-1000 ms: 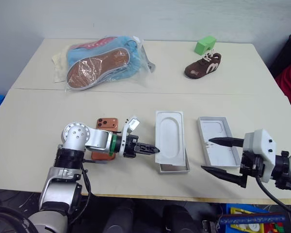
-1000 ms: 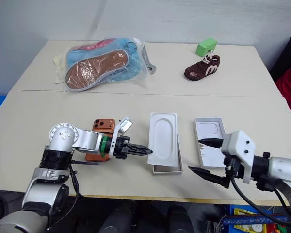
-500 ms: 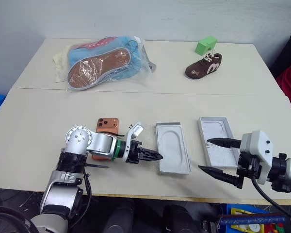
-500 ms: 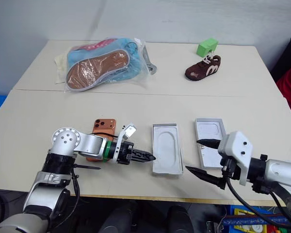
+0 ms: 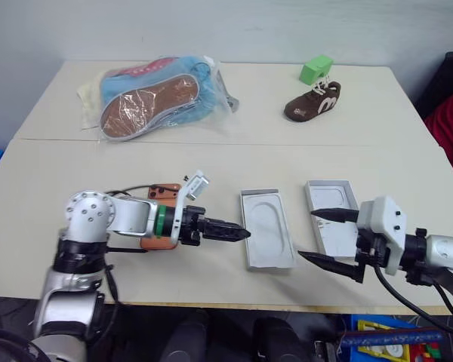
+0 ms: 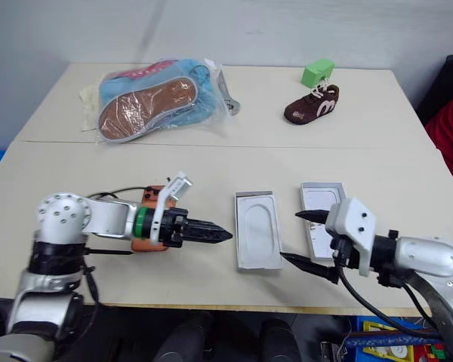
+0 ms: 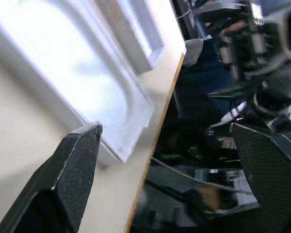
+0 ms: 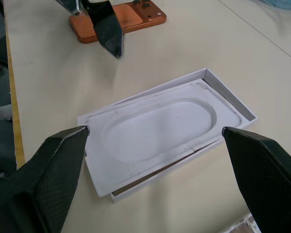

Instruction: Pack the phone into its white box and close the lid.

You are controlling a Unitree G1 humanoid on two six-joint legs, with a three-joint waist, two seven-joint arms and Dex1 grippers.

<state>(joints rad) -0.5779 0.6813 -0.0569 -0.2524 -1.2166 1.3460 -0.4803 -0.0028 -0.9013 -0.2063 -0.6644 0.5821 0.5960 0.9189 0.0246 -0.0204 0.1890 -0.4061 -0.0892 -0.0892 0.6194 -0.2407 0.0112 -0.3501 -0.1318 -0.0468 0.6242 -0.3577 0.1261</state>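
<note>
White box (image 5: 268, 240) lies flat near the front edge of the surface (image 5: 53, 181), long axis running front to back. A thin white insert (image 8: 160, 128) with an oval recess sits in it, slightly askew; the right wrist view shows a sliver of brownish floor under its edge.

Lid (image 5: 334, 215): just right of the box, parallel to it, open side up, a narrow strip of bare surface between the two.

Phone (image 8: 119, 22): left of the box, camera side up, partly hidden in the head views behind the left arm. Apart from the box.

Left pincer (image 5: 238, 234): released, fingers spread wide in its wrist view, tips just left of the box's left wall. Touching or not, cannot tell.

Right pincer (image 5: 322, 237): released, wide open, one finger (image 5: 334, 215) over the lid, the other near the front edge, right of the box.

Behind the box, broad bare surface up to a seam; bagged shoe (image 5: 155, 94), brown shoe (image 5: 312, 102) and green block (image 5: 316, 69) lie well beyond.
</note>
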